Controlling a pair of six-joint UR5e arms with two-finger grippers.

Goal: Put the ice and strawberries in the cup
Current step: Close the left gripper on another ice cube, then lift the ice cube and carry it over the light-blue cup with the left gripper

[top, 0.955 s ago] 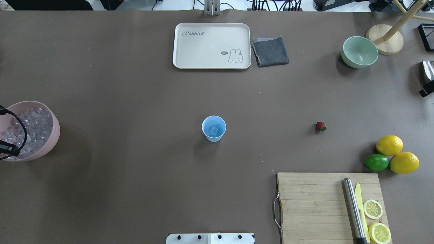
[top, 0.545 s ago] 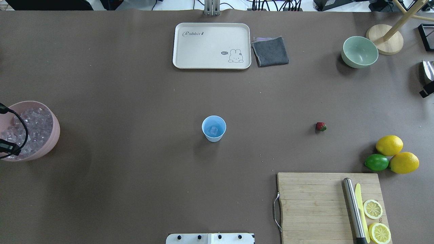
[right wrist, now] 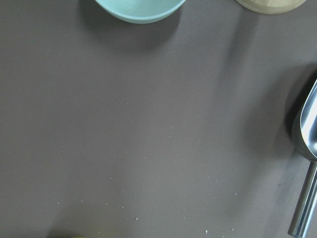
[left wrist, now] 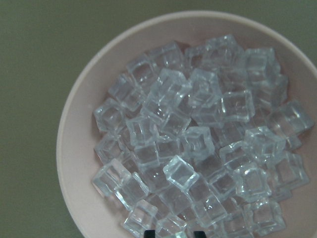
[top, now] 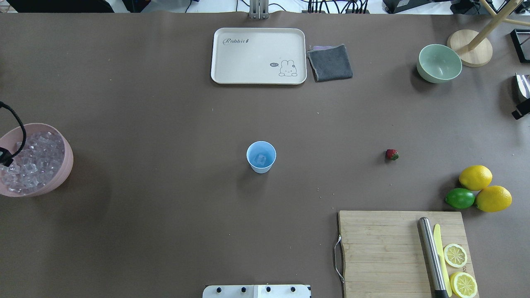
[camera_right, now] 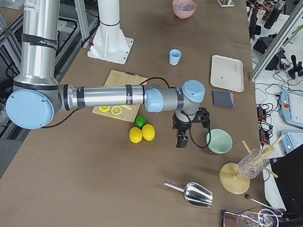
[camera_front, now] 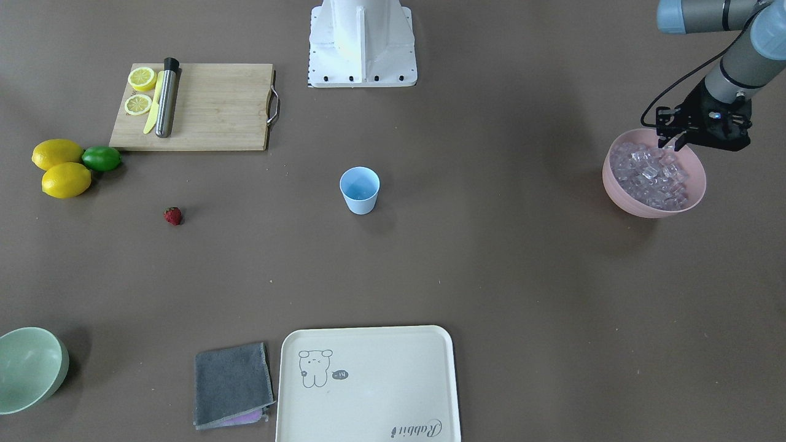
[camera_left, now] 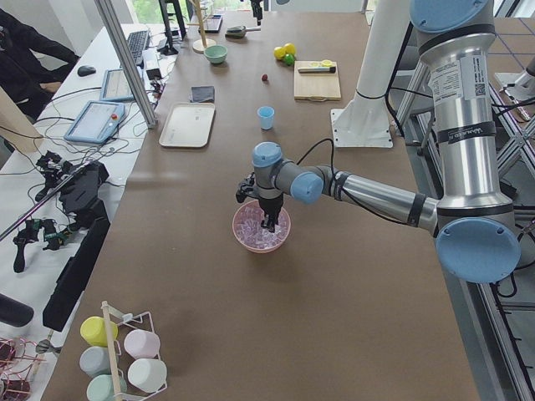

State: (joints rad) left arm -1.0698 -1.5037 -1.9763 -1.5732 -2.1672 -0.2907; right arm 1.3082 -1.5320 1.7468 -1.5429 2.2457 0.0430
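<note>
The light-blue cup (top: 261,156) stands mid-table with one ice cube (top: 261,159) inside. The strawberry (top: 391,155) lies on the table to its right, apart from everything. A pile of ice (left wrist: 198,144) fills the pink bowl (top: 68,161) at the left edge. My left gripper (camera_front: 671,145) hangs over that bowl. In the left wrist view its tips (left wrist: 173,234) stand slightly apart on either side of one cube; I cannot tell whether it is holding that cube. My right gripper (camera_right: 182,142) hovers near the pale green bowl, far from the strawberry; I cannot tell whether it is open or closed.
A cream tray (top: 258,56) and grey cloth (top: 330,63) lie at the far side. The pale green bowl (top: 439,63) is far right. Two lemons and a lime (top: 460,198) sit by a cutting board (top: 381,252) that holds a knife and lemon slices. A metal scoop (right wrist: 307,163) lies at the table's right end.
In the overhead view my left gripper has slid toward the left edge and away from the robot, uncovering more of the ice. The cup, strawberry and right arm have not moved.
</note>
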